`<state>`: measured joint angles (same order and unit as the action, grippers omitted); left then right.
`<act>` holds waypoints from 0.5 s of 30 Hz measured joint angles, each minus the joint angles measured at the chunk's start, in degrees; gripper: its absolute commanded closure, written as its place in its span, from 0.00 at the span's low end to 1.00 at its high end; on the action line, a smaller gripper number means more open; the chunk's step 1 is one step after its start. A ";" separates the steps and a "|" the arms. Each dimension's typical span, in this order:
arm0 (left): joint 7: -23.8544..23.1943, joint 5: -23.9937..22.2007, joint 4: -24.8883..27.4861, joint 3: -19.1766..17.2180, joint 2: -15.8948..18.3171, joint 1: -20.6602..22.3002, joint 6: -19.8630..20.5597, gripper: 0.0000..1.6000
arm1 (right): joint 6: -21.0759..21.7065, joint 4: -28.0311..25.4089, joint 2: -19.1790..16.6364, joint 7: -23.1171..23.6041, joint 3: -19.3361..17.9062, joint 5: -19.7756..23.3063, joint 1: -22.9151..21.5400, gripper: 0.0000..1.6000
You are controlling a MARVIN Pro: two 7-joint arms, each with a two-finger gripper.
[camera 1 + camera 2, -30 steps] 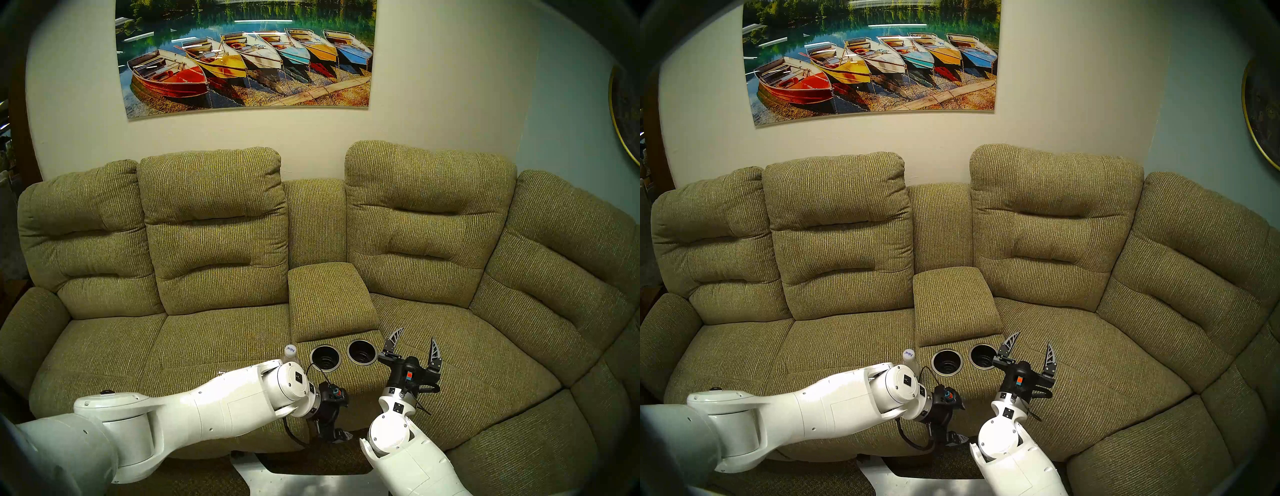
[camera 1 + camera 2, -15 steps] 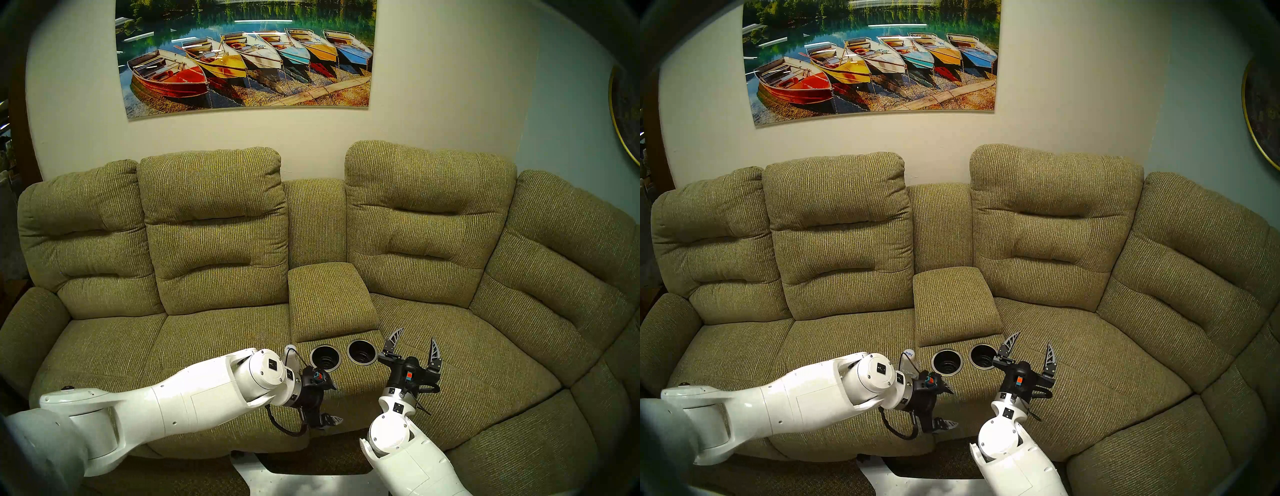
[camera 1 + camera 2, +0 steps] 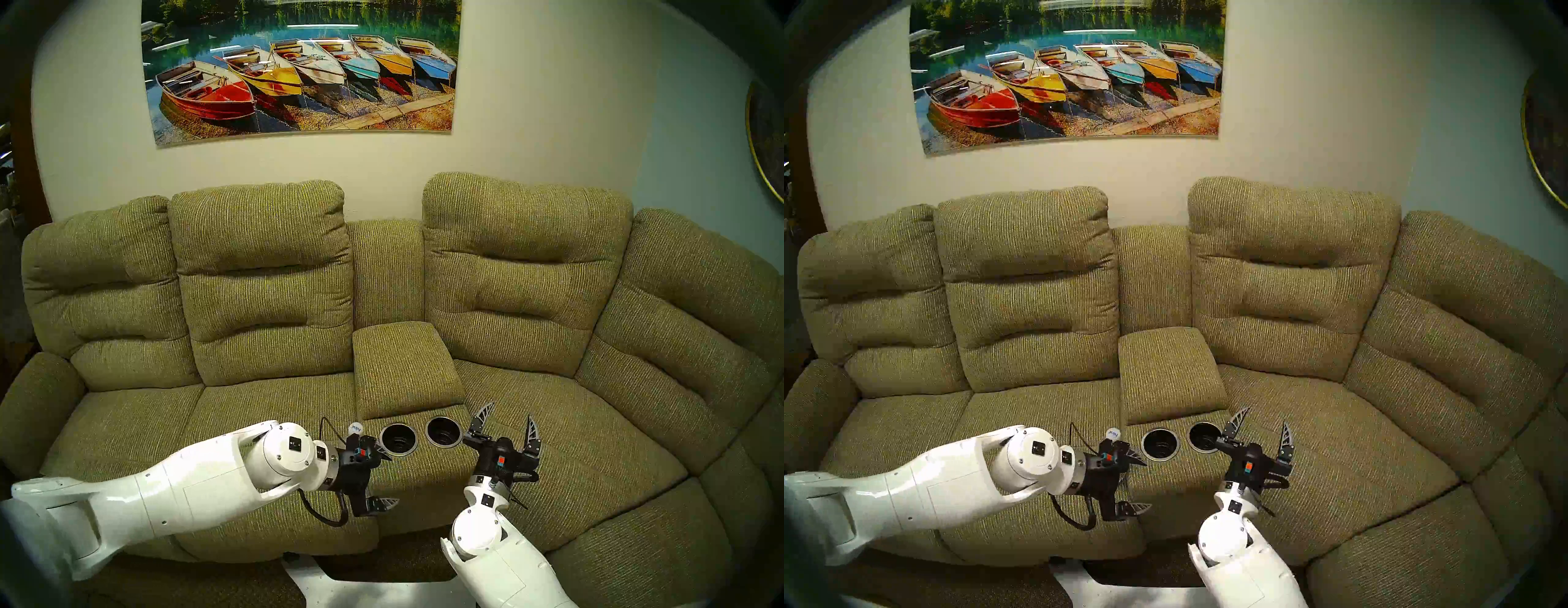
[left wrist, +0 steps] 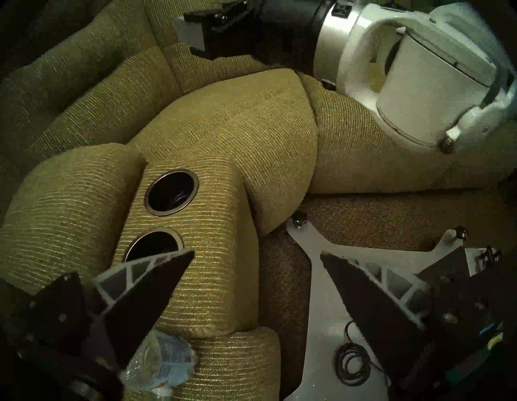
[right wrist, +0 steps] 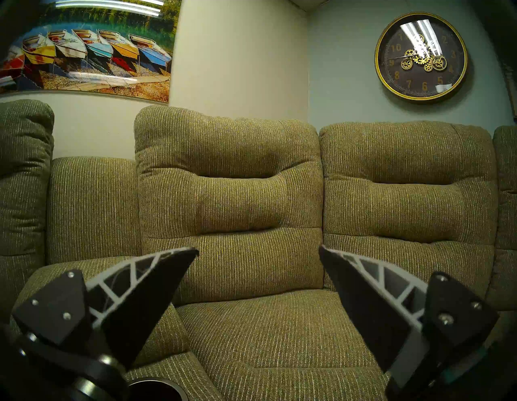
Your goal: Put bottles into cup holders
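One clear bottle (image 3: 355,429) with a white cap stands upright on the left seat cushion, just left of the console. Its pale blue-white label shows in the left wrist view (image 4: 161,361), on the inner side of the far finger's base. Two cup holders (image 3: 398,439) (image 3: 443,432) with silver rims sit in the console front, both with nothing in them. My left gripper (image 3: 387,479) is open and holds nothing, pointing right, in front of the bottle. My right gripper (image 3: 511,411) is open and holds nothing, right of the holders. The red-white-blue labelled bottle is out of view.
The padded console lid (image 3: 403,365) rises just behind the holders. Olive sofa cushions (image 3: 263,407) lie on both sides. My white base plate (image 4: 321,308) and a coiled cable lie on the carpet below the sofa front. A clock (image 5: 421,56) hangs on the wall.
My left arm has drawn back to the left and lifted. Its gripper rose from below the sofa's front edge to seat level beside the bottle and turned to point right. The right arm has not moved.
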<state>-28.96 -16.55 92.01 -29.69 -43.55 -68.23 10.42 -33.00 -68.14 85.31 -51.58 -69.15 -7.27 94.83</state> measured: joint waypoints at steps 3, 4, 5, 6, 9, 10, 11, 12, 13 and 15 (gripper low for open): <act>0.70 -0.01 1.54 -2.00 2.03 -1.93 -0.27 0.00 | 0.00 0.02 0.00 0.00 0.00 -0.01 0.00 0.00; 1.09 -0.09 2.21 -2.88 2.88 -2.82 -0.39 0.00 | 0.00 0.03 0.01 0.00 0.00 -0.02 0.00 0.00; 1.58 -0.22 3.09 -3.93 3.95 -3.90 -0.55 0.00 | 0.00 0.03 0.01 0.00 0.00 -0.02 0.00 0.00; 1.71 -0.24 3.28 -4.15 4.18 -4.14 -0.60 0.00 | -0.01 0.03 0.01 0.00 0.00 -0.02 0.00 0.00; 3.35 -0.58 5.30 -6.20 6.47 -6.49 -1.27 0.00 | -0.01 0.04 0.02 -0.01 0.00 -0.03 0.00 0.00; 4.06 -0.73 6.01 -6.83 7.23 -7.29 -1.53 0.00 | -0.01 0.04 0.02 -0.01 0.00 -0.04 0.00 0.00; 4.61 -0.86 6.51 -7.24 7.81 -7.87 -1.77 0.00 | -0.01 0.04 0.02 -0.01 -0.01 -0.04 0.00 0.00; 5.28 -1.06 7.03 -7.72 8.47 -8.57 -2.11 0.00 | -0.01 0.04 0.02 -0.01 -0.01 -0.04 0.00 0.00; 5.92 -1.28 7.41 -8.09 9.01 -9.15 -2.40 0.00 | -0.01 0.04 0.02 -0.01 -0.01 -0.04 0.00 0.00; 8.02 -2.16 8.31 -8.91 10.66 -10.78 -3.46 0.00 | -0.01 0.04 0.02 -0.01 -0.01 -0.04 0.00 0.00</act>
<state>-20.94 -18.71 100.32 -38.60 -32.89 -79.00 6.96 -33.01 -68.10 85.33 -51.59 -69.16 -7.31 94.83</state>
